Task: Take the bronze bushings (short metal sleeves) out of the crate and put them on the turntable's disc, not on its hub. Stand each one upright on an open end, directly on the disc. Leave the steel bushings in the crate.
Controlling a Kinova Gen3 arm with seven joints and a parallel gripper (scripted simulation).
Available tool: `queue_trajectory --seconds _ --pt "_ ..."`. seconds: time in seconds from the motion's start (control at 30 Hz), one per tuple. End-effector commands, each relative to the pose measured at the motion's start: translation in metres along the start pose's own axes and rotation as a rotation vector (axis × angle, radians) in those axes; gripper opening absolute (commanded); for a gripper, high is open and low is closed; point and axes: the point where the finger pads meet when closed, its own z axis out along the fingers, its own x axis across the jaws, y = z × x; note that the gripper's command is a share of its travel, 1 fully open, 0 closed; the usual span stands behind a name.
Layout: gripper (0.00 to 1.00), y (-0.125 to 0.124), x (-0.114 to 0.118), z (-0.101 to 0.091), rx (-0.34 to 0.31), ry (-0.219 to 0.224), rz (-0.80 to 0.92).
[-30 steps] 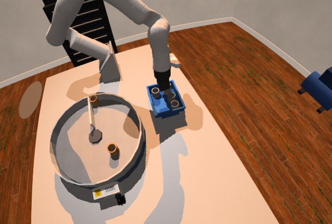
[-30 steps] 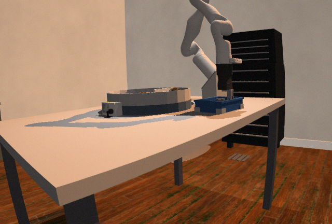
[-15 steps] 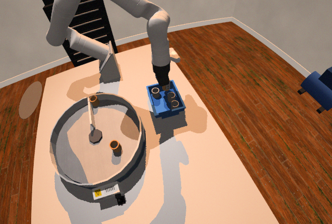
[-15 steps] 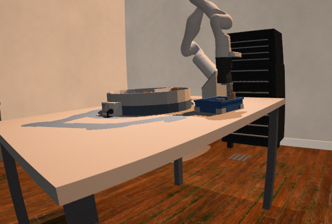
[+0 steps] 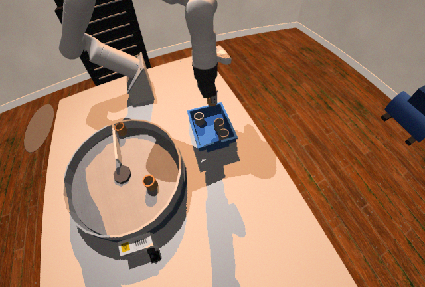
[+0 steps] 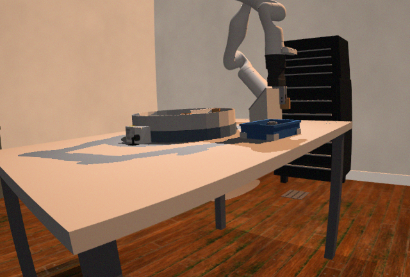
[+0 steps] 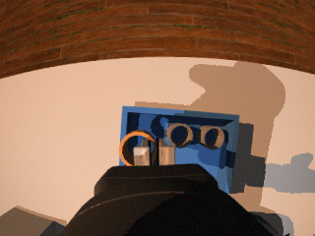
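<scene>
Stretches out as a pale, flat tabletop (image 5: 281, 242) (image 6: 115, 184) (image 7: 49, 113) on dark legs (image 6: 334, 194). Carries a large round turntable (image 5: 182, 174) (image 6: 182, 122), with a small control box (image 5: 135, 245) (image 6: 142, 133) at its outer side. Bears a blue crate (image 5: 233, 129) (image 6: 258, 131) (image 7: 235, 143) near the turntable, apart from it. Holds the arm's angular pedestal (image 5: 141, 96) (image 6: 275, 104) (image 7: 20, 222) at one end. Catches broad shadows around crate and turntable.

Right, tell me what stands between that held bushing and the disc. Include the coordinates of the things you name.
The turntable's raised wall (image 5: 184, 184) (image 6: 198, 121) stands between the held bronze bushing (image 5: 209, 101) (image 6: 287, 103) (image 7: 123, 148) and the disc (image 5: 133, 211); the bushing hangs above the crate's rim (image 5: 230, 120) (image 6: 255, 127) (image 7: 179, 111).
</scene>
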Motion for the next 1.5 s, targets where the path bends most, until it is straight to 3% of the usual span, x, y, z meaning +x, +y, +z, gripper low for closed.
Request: queue_trajectory --seconds 0.0,0.4,1.47 --pt "0.00 -0.004 0.003 -0.017 0.015 0.011 0.000" --pt "0.00 -0.004 0.003 -0.032 0.015 0.011 0.000" --pt "0.00 -0.004 0.003 -0.033 0.015 0.011 0.000"
